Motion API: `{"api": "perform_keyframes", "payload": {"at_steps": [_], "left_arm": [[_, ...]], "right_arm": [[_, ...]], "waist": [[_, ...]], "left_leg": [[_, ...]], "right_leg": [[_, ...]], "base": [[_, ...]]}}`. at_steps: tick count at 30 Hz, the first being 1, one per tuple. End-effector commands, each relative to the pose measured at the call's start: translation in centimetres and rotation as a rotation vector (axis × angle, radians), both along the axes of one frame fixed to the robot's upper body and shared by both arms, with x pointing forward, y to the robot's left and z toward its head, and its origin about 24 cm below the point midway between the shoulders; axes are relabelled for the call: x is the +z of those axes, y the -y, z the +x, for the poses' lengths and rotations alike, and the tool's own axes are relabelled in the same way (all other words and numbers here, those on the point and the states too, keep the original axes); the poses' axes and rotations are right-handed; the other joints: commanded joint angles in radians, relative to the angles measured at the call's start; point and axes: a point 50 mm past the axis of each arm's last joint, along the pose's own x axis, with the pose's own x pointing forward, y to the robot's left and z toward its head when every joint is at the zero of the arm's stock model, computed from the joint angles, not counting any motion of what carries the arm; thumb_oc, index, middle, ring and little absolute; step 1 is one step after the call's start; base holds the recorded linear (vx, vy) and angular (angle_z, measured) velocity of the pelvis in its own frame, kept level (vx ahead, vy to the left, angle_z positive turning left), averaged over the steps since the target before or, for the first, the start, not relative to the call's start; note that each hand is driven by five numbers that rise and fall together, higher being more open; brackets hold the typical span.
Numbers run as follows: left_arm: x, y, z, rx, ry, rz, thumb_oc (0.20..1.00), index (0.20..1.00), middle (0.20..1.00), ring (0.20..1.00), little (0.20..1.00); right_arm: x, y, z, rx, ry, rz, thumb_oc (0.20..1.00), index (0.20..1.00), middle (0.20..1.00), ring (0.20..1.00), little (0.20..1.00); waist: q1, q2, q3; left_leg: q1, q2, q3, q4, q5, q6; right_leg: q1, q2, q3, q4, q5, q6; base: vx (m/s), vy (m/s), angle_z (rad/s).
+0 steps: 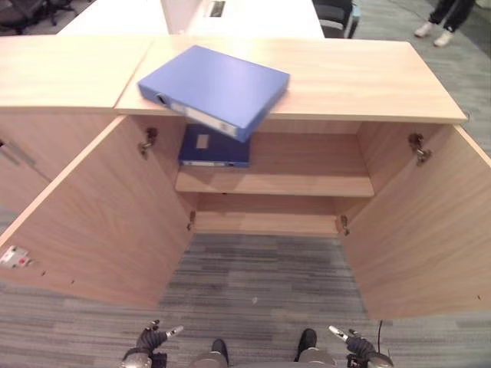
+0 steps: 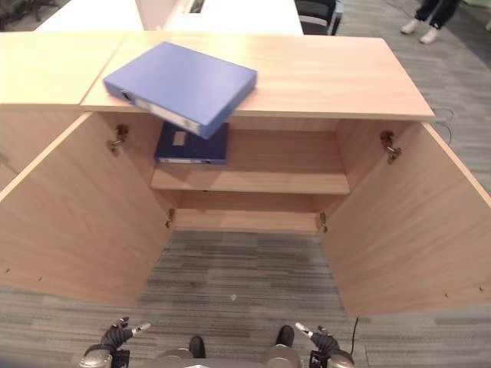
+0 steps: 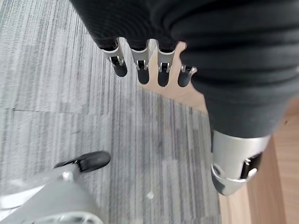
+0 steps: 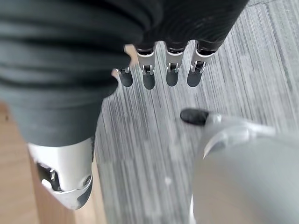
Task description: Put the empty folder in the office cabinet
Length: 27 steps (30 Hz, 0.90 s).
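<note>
— Where's the folder [image 1: 215, 88]?
— Flat on top of the cabinet [image 1: 345, 73], one corner jutting past its front edge, above a second folder [image 1: 215, 147] on the shelf [image 1: 307, 184].
— And the hands?
— Left robot hand [image 3: 154, 65] and right robot hand [image 4: 163, 70] hang low before the cabinet, fingers straight, empty.

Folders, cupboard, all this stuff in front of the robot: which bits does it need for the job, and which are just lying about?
For the job:
- blue folder on the cabinet top, overhanging the front edge
- open cabinet
- left hand and right hand, low, open, holding nothing

Just there:
- second blue folder on the upper shelf
- a person's shoes behind
</note>
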Motion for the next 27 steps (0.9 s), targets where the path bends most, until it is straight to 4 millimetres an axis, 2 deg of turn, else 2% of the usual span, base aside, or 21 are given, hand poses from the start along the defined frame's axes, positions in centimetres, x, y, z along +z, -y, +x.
{"api": "perform_keyframes", "payload": {"at_steps": [1,8,15,18,19,22,24,27], "left_arm": [[1.0,-1.2,2.2,-0.002,0.061,0.043,1.000,1.000,1.000,1.000,1.000],[0.6,-0.1,1.8,-0.007,0.055,0.015,1.000,1.000,1.000,1.000,1.000],[0.5,0.2,1.8,-0.019,0.055,0.007,1.000,1.000,1.000,1.000,1.000],[0.9,0.0,2.6,-0.027,0.084,0.014,1.000,1.000,1.000,1.000,1.000],[0.9,0.0,2.6,-0.027,0.084,0.014,1.000,1.000,1.000,1.000,1.000],[1.0,0.2,3.3,-0.012,0.105,0.003,1.000,1.000,1.000,1.000,1.000],[1.1,0.4,3.7,-0.013,0.111,0.000,1.000,1.000,1.000,1.000,1.000],[0.8,0.5,3.3,-0.030,0.080,0.005,1.000,1.000,1.000,1.000,1.000]], "right_arm": [[0.2,0.3,0.9,0.003,0.014,-0.020,1.000,1.000,1.000,1.000,1.000],[0.2,1.0,0.0,0.014,-0.015,-0.043,1.000,1.000,1.000,1.000,1.000],[0.2,1.1,-0.4,0.007,-0.017,-0.043,1.000,1.000,1.000,1.000,1.000],[0.4,1.3,0.3,0.012,0.006,-0.048,1.000,1.000,1.000,1.000,1.000],[0.4,1.3,0.3,0.012,0.006,-0.047,1.000,1.000,1.000,1.000,1.000],[0.6,1.5,0.7,0.014,0.013,-0.055,1.000,1.000,1.000,1.000,1.000],[0.7,1.7,1.0,0.009,0.018,-0.064,1.000,1.000,1.000,1.000,1.000],[0.8,2.0,0.9,0.009,0.007,-0.070,1.000,1.000,1.000,1.000,1.000]], "waist": [[-0.004,0.000,0.044],[-0.005,0.015,0.030],[-0.007,0.026,0.033],[-0.011,0.025,0.058],[-0.013,0.025,0.058],[-0.003,0.017,0.082],[-0.003,0.011,0.089],[0.006,0.014,0.071]], "left_leg": [[-0.039,0.020,-0.048,0.005,0.045,-0.042],[-0.023,0.067,-0.060,-0.005,0.070,-0.077],[-0.028,0.089,-0.074,0.001,0.085,-0.094],[-0.093,0.115,-0.098,0.133,0.070,-0.116],[-0.098,0.116,-0.100,0.140,0.067,-0.117],[-0.181,0.110,-0.151,0.277,0.104,-0.144],[-0.218,0.111,-0.160,0.281,0.100,-0.143],[-0.218,0.107,-0.125,0.155,0.091,-0.112]], "right_leg": [[0.064,-0.055,0.007,0.020,-0.052,0.105],[0.112,-0.001,0.002,-0.027,-0.089,0.084],[0.123,0.018,-0.007,-0.027,-0.114,0.071],[0.128,0.027,-0.010,-0.027,-0.139,0.047],[0.128,0.028,-0.012,-0.027,-0.140,0.046],[0.150,0.031,-0.021,-0.027,-0.157,0.028],[0.154,0.023,-0.033,-0.027,-0.159,0.034],[0.144,0.024,-0.034,-0.027,-0.155,0.052]], "base": [[0.09,-0.261,0.09],[0.02,-0.123,0.02],[0.00,-0.072,0.12],[-0.05,-0.085,0.19],[-0.04,-0.042,0.38],[-0.02,-0.037,0.28],[0.01,0.022,0.31],[0.10,0.101,0.16]]}}
